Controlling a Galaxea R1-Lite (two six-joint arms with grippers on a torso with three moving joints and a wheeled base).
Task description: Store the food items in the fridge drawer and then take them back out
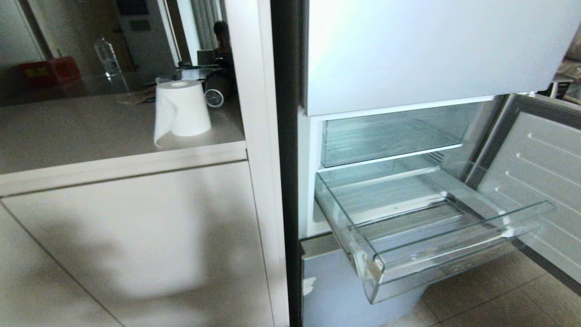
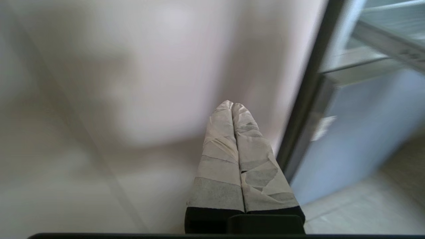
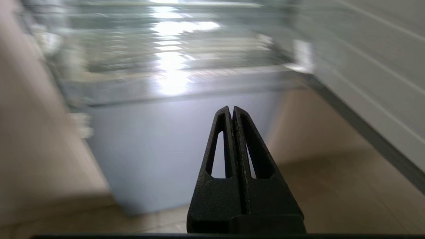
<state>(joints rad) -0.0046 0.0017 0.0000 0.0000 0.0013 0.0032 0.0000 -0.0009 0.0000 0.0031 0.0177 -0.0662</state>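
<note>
- Fridge [image 1: 435,54] on the right half of the head view, pale frosted upper front panel above an open compartment, with its door [image 1: 540,181] swung out to the right, white ribbed liner facing in.
- White cabinet [image 1: 136,236] left of the fridge, topped by a beige table [image 1: 81,131] running back toward a dim room.
- Blue-grey lower front panel [image 1: 336,290] under the open compartment, tiled floor [image 1: 490,295] beside it.
- Fridge drawer [image 1: 435,254] of clear plastic, pulled well out of the compartment, ribbed floor and thick rounded front lip showing, hanging over the lower panel and the floor; nothing seen lying in it.
- Clear bin [image 1: 390,136] on the shelf just above the drawer, pushed in.
- Roll of white paper [image 1: 181,109] upright on the table near the fridge side wall, loose end hanging at its left.
- Clear bottle [image 1: 109,59] and red box [image 1: 50,70] far back on the table, well apart from the roll.
- Left pincer [image 2: 232,104] low before the white cabinet, 2 tape-wrapped fingers [image 2: 219,159] pressed together, gripping nothing.
- Right pincer [image 3: 231,108] low, pointing at the blue-grey lower panel beneath the drawer's front lip, 2 black slotted fingers [image 3: 255,156] closed tip to tip, gripping nothing.
- No toy produce seen in any view.
</note>
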